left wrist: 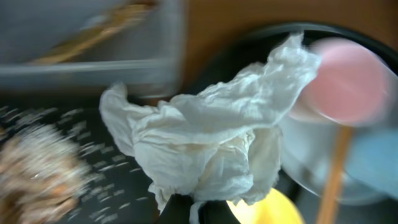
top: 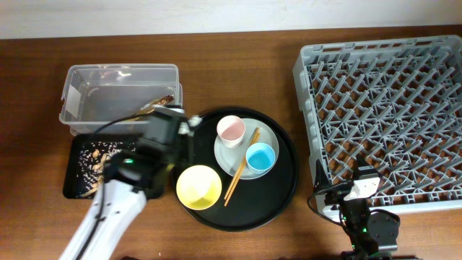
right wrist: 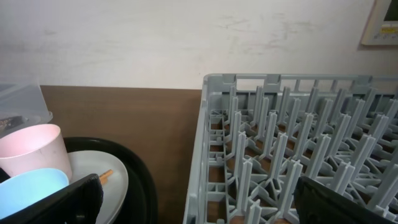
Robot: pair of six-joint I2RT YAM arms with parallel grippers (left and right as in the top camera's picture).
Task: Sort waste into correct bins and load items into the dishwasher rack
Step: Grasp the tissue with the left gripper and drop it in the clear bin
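Observation:
My left gripper (left wrist: 198,213) is shut on the crumpled white napkin (left wrist: 205,140) and holds it up. In the overhead view it (top: 173,124) hovers between the clear box (top: 119,90), the shallow black tray (top: 79,184) of food scraps (top: 94,155) and the round tray, hiding the napkin. The pink cup (top: 231,130), blue cup (top: 260,157) and chopsticks (top: 242,175) rest on the plate (top: 244,148); the yellow bowl (top: 198,186) sits beside it. My right gripper (right wrist: 199,211) is open and empty at the front left corner of the rack (top: 390,123).
The plate, cups and bowl all sit on a large round black tray (top: 285,180). A brown item (top: 160,102) lies in the clear box. The left wrist view is motion-blurred. The right wrist view shows the rack wall (right wrist: 202,155) directly ahead.

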